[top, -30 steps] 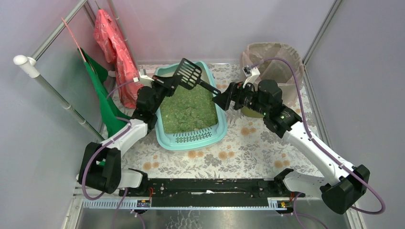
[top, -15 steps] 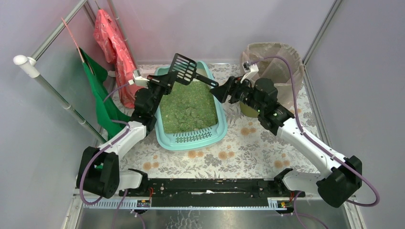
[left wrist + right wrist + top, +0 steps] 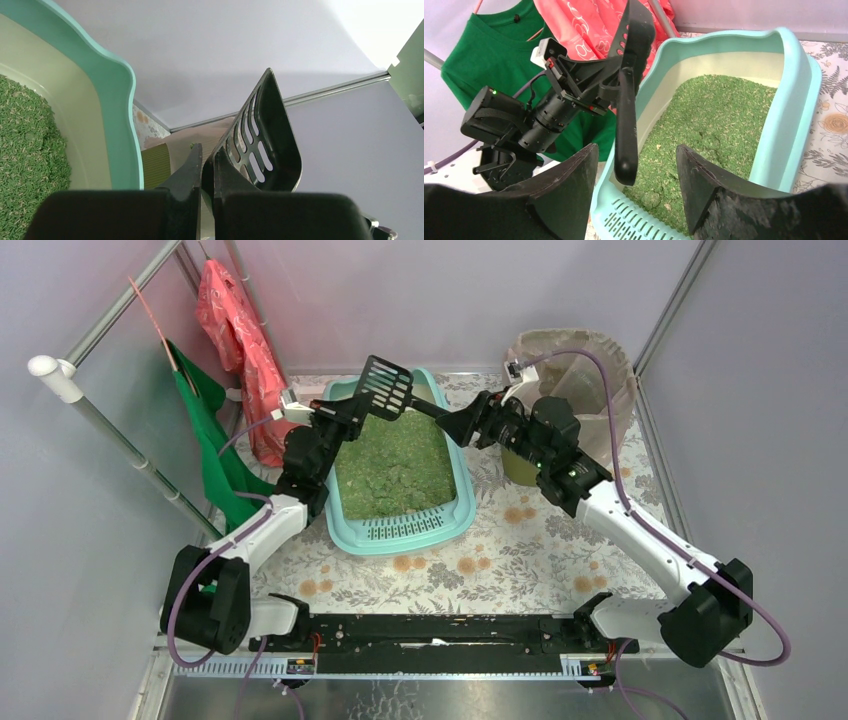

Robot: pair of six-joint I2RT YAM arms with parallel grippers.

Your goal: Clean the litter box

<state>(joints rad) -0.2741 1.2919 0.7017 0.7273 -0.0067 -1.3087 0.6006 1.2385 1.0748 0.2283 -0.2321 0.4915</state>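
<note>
The pale turquoise litter box (image 3: 400, 540) holds green granules (image 3: 395, 465). A black slotted scoop (image 3: 385, 388) hangs above its far end. My left gripper (image 3: 345, 412) is shut on the scoop's edge, with the scoop head (image 3: 265, 145) clamped between its fingers (image 3: 187, 170). The scoop's handle (image 3: 625, 130) points toward my right gripper (image 3: 455, 425). That gripper (image 3: 636, 148) is open, with the handle's end between its fingers (image 3: 574, 185) and a gap on each side. Below it lie the box's grille step (image 3: 634, 222) and rim (image 3: 794, 100).
An olive bin (image 3: 575, 370) lined with a beige bag stands at the back right, behind my right arm. A red garment (image 3: 235, 330) and a green shirt (image 3: 215, 450) hang from a rack pole (image 3: 110, 430) on the left. A floral cloth (image 3: 520, 540) covers the table.
My right gripper has moved slightly toward the back, still at the end of the scoop's handle, and its jaws have narrowed. My left gripper has lifted the scoop slightly.
</note>
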